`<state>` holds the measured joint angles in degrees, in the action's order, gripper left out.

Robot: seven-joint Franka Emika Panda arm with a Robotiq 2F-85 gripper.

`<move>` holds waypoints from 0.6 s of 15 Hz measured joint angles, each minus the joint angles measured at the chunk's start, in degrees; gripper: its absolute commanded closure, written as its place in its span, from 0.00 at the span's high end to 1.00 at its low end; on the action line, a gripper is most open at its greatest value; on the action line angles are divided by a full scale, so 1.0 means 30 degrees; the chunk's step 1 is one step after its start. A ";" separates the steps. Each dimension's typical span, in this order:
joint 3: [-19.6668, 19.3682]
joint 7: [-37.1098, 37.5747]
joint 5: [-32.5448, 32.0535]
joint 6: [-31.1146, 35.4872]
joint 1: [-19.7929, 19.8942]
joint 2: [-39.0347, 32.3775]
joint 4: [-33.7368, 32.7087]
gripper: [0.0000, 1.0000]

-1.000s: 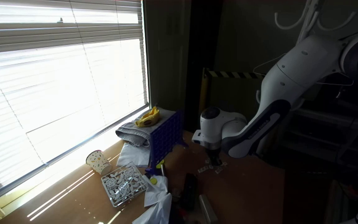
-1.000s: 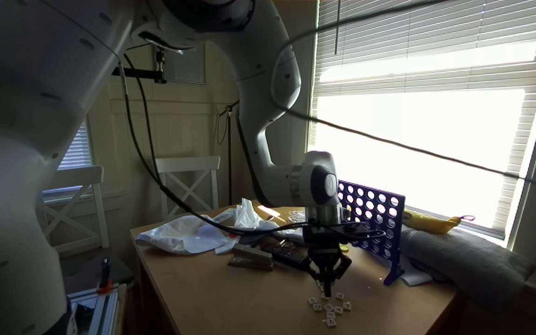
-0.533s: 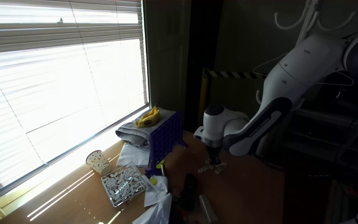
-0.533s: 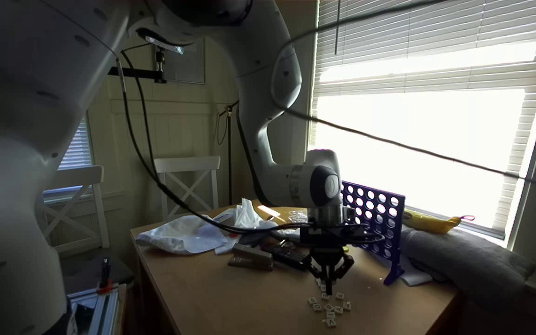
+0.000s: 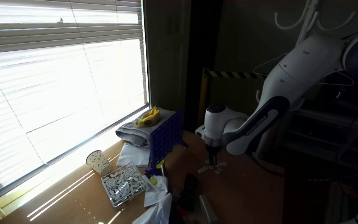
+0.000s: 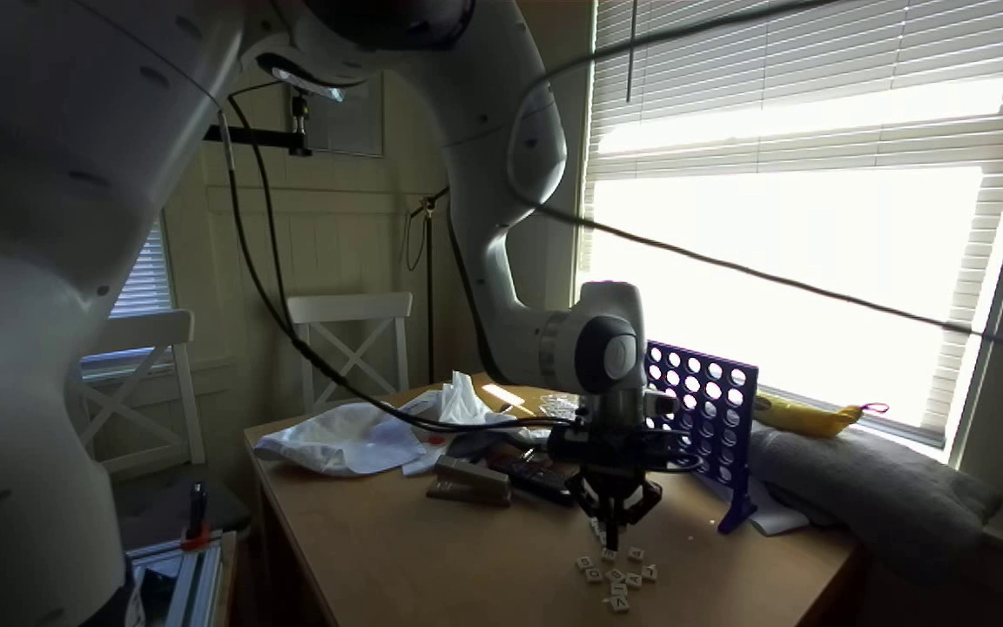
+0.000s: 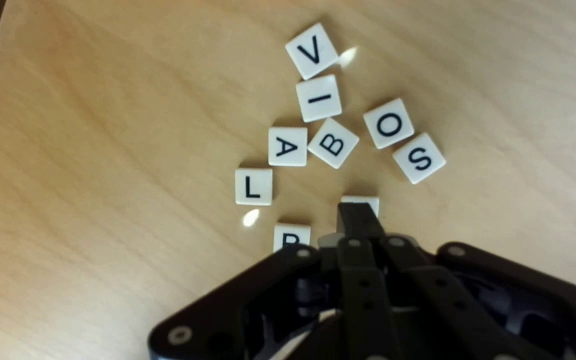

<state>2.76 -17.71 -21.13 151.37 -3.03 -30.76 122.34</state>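
V tile (image 7: 312, 51), L tile (image 7: 253, 186), FRANKA EMIKA on arm (image 5: 278, 85)

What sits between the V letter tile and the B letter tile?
In the wrist view, the I letter tile lies between the V letter tile and the B letter tile.

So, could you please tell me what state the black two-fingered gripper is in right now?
Gripper: closed, holding nothing visible, close to the white square lettered tiles.
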 measured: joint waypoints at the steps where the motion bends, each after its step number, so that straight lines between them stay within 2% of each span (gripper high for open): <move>1: 0.0000 0.0200 0.0208 0.0000 0.0006 -0.0007 0.0004 0.00; 9: -0.0004 0.1045 0.1433 0.0400 0.0190 -0.0273 0.0008 0.00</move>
<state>2.75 -14.58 -16.84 152.57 -2.46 -31.58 122.36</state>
